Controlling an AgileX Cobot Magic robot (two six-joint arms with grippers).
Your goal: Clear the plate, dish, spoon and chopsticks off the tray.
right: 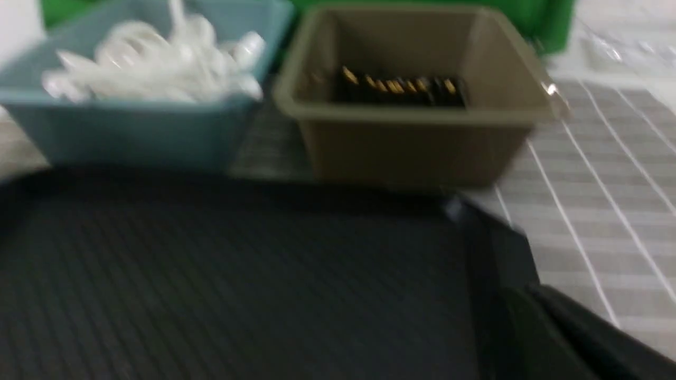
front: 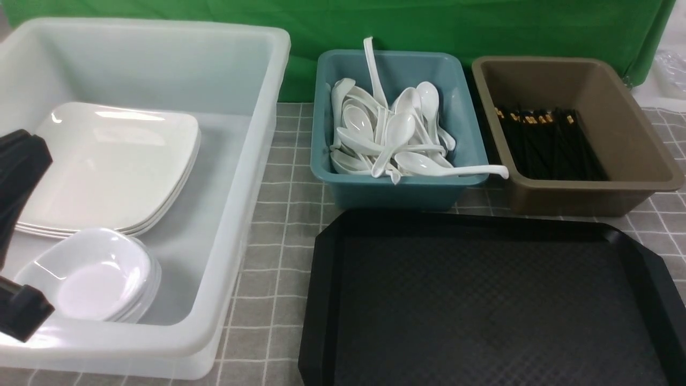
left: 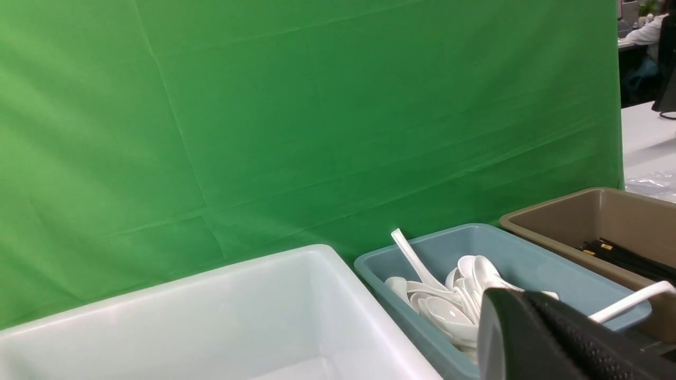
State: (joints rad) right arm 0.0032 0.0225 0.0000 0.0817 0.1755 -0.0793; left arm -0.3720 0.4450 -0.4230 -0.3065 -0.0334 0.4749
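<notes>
The black tray [front: 482, 300] lies at the front right, and nothing rests on the part of it I see; it also fills the lower left of the blurred right wrist view [right: 237, 274]. A white plate [front: 112, 166] tops a stack in the big white tub [front: 252, 177], with a small dish [front: 96, 273] on a pile in front of it. White spoons [front: 396, 134] fill the teal tub [front: 396, 187]. Black chopsticks [front: 546, 142] lie in the brown tub [front: 589, 187]. My left gripper [left: 515, 303] is shut and empty, raised over the white tub. My right gripper [right: 560, 327] is shut near the tray's right corner.
Black parts of my left arm [front: 21, 161] cover the white tub's left edge. One spoon handle [front: 477, 170] sticks out over the teal tub's rim toward the brown tub. A green cloth [front: 429, 27] hangs behind. A grey checked cloth [front: 278, 225] covers the table.
</notes>
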